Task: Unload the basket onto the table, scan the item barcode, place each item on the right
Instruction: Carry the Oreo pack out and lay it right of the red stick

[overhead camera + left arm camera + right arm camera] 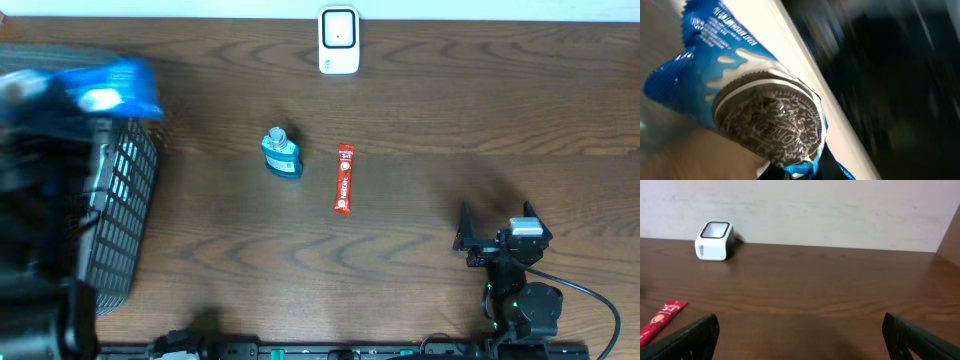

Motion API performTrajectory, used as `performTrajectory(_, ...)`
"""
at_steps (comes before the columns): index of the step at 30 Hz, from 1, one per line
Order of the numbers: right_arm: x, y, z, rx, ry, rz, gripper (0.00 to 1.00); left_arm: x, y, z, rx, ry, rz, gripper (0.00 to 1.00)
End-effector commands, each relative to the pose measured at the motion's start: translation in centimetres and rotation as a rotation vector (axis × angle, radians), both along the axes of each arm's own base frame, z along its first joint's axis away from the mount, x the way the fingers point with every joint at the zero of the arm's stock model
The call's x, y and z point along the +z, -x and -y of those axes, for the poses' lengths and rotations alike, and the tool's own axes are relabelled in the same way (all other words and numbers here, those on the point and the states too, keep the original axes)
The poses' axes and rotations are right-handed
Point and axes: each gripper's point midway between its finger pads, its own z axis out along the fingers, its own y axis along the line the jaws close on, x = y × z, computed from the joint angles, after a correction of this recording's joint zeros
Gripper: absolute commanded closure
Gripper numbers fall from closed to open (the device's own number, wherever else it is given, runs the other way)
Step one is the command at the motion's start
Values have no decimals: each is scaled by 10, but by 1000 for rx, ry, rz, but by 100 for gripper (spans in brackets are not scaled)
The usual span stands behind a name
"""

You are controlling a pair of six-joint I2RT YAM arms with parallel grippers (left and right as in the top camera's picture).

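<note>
Scanner [339, 40] far edge; bottle [281, 153] just left of sachet [344, 178]; basket [120, 200] leftmost.

One scanner [339, 40], one bottle [281, 153], one sachet [344, 178], one cookie packet [755, 115], one basket [120, 200]

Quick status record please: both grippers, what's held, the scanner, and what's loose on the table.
left gripper: shut on blue cookie packet, raised at far left by the basket, blurred overhead
right gripper: open, empty, near right of the table
scanner: white, far edge, centre
loose items: blue bottle and red stick packet, side by side, not touching
barcode: not visible in any view
</note>
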Motion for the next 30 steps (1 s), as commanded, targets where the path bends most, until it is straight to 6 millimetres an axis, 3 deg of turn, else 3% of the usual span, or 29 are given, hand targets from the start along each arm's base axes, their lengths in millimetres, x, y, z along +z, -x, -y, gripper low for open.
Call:
performTrajectory(1,-1,0,-1,0,8,-2,1,-20,-25,87,-358,-179,-51,92)
performTrajectory(4,-1,0,-1,1,8,-2,1,-47,-38,164,-606,-325,-89,93)
performTrajectory(6,-1,0,-1,1,8,-2,1,-78,-44,216,-745,-414,-140,93)
performTrajectory(9,-1,0,-1,0,8,-2,1,-131,-53,272,-873,-572,-227,93)
performTrajectory(13,-1,0,-1,1,8,-2,1,-211,-55,330,-1029,-702,-362,92)
performTrajectory(20,-1,0,-1,0,8,-2,1,-330,-56,375,-1163,-757,-583,93)
performTrajectory(27,-1,0,-1,1,8,-2,1,-399,-51,390,-1227,-746,-703,93)
performTrajectory(30,-1,0,-1,1,8,-2,1,-417,-47,393,-1234,-747,-741,93)
